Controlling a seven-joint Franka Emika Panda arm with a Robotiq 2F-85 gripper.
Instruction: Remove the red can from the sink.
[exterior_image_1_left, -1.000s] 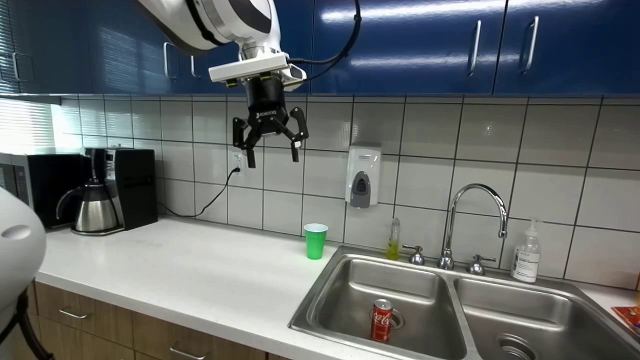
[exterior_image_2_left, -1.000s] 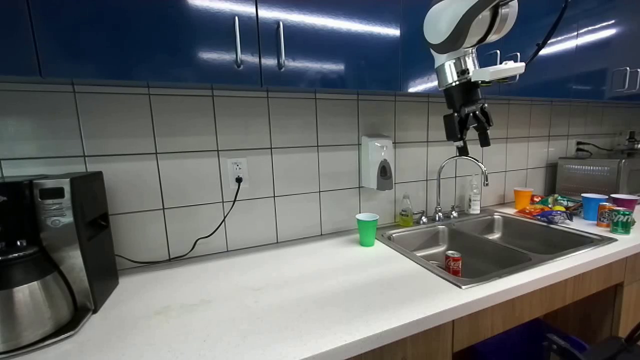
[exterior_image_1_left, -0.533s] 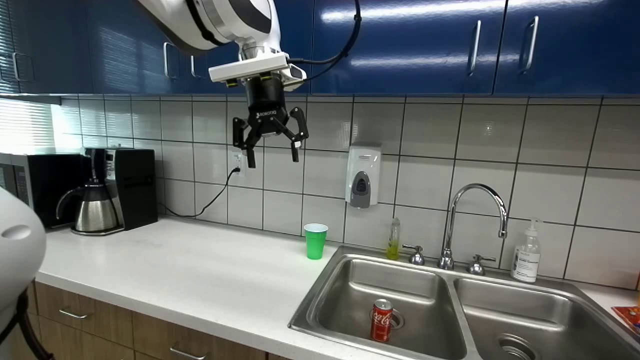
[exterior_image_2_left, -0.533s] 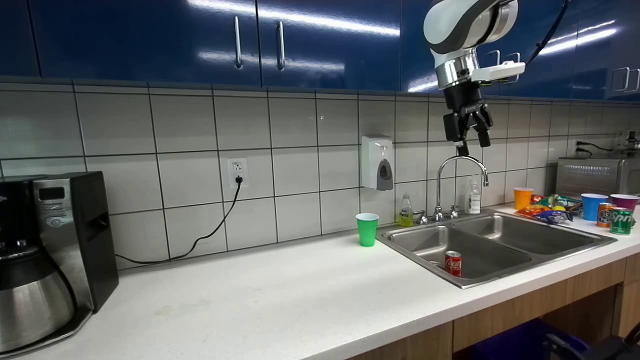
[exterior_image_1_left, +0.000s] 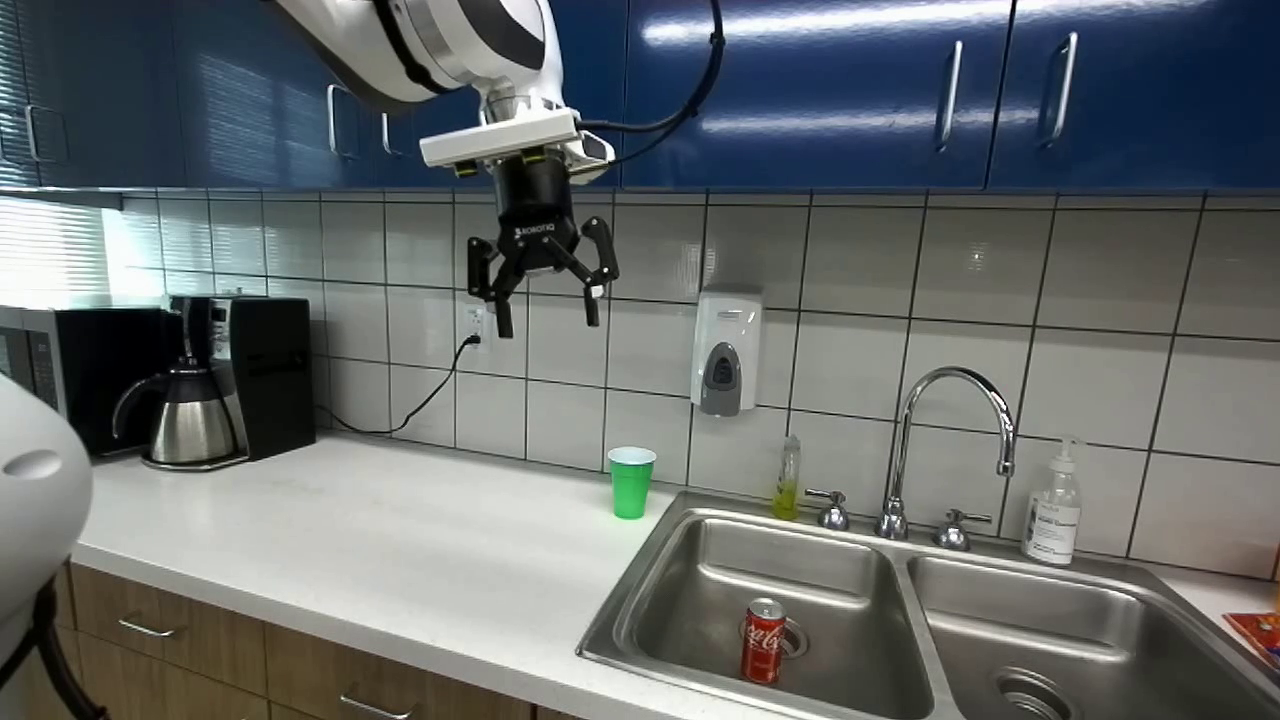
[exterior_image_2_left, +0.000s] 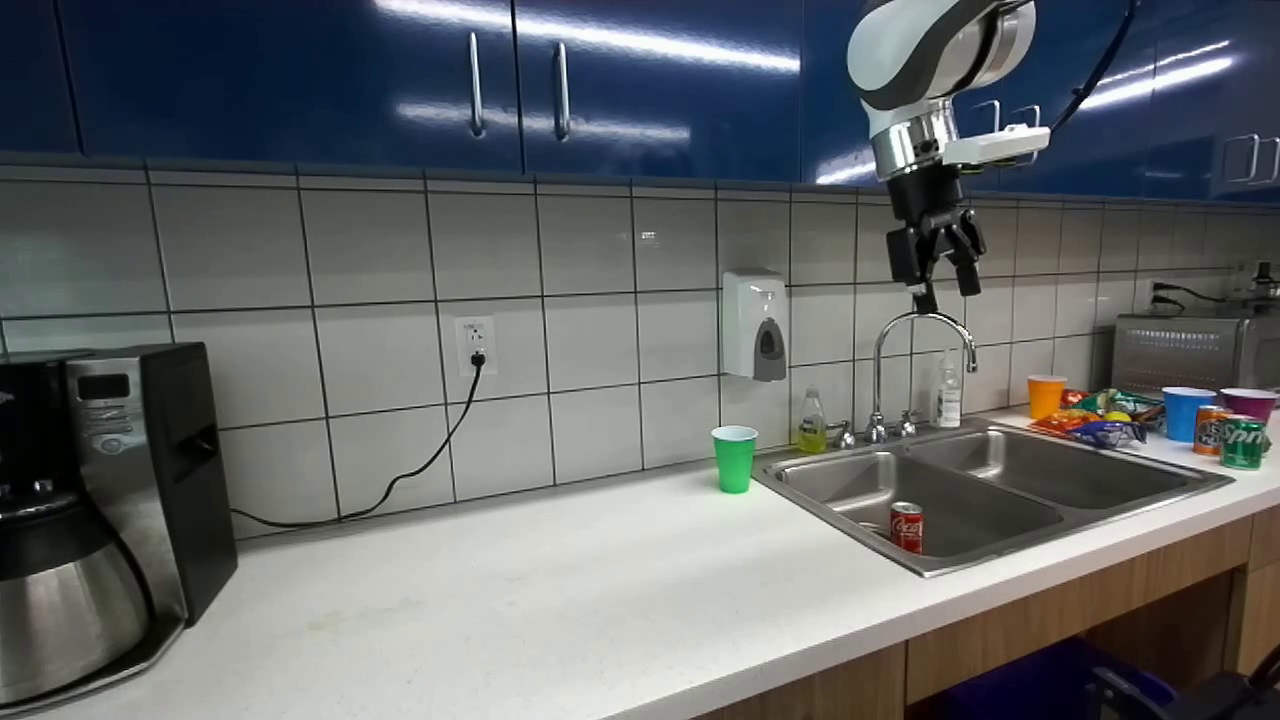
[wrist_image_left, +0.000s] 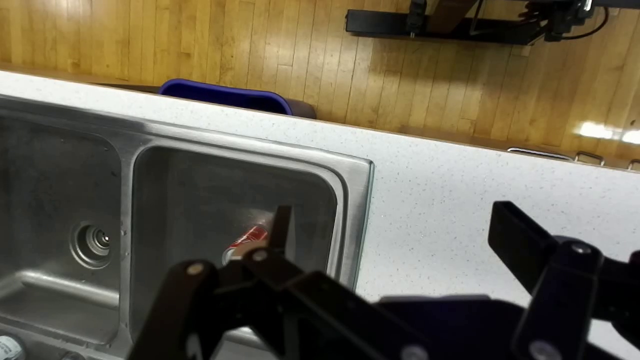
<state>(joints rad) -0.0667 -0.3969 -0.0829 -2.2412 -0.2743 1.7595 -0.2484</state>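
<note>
The red can (exterior_image_1_left: 763, 645) with its silvery top stands upright in a basin of the steel sink (exterior_image_1_left: 925, 640), close to the drain. It also shows in an exterior view (exterior_image_2_left: 907, 530). In the wrist view the can (wrist_image_left: 256, 234) is partly hidden behind a finger; the sink (wrist_image_left: 356, 215) fills the left side. My gripper (exterior_image_1_left: 548, 320) is open and empty, pointing down, high above the counter and well apart from the can. It shows in an exterior view (exterior_image_2_left: 946, 290) and in the wrist view (wrist_image_left: 392, 215), its fingers spread wide.
The curved chrome faucet (exterior_image_1_left: 950, 375) rises behind the sink. A green cup (exterior_image_1_left: 630, 485) stands on the counter (exterior_image_1_left: 400, 540) beside it. Soap bottles (exterior_image_1_left: 1053, 515) stand at the wall. A coffee maker (exterior_image_1_left: 265, 375) stands on the counter. Blue cabinets (exterior_image_1_left: 800, 90) hang above. Cups, cans and snack bags (exterior_image_2_left: 1100, 432) lie beyond the sink.
My gripper has shifted very slightly in an exterior view, a little to the right and down. It stays open. The red can and the other things have not moved.
</note>
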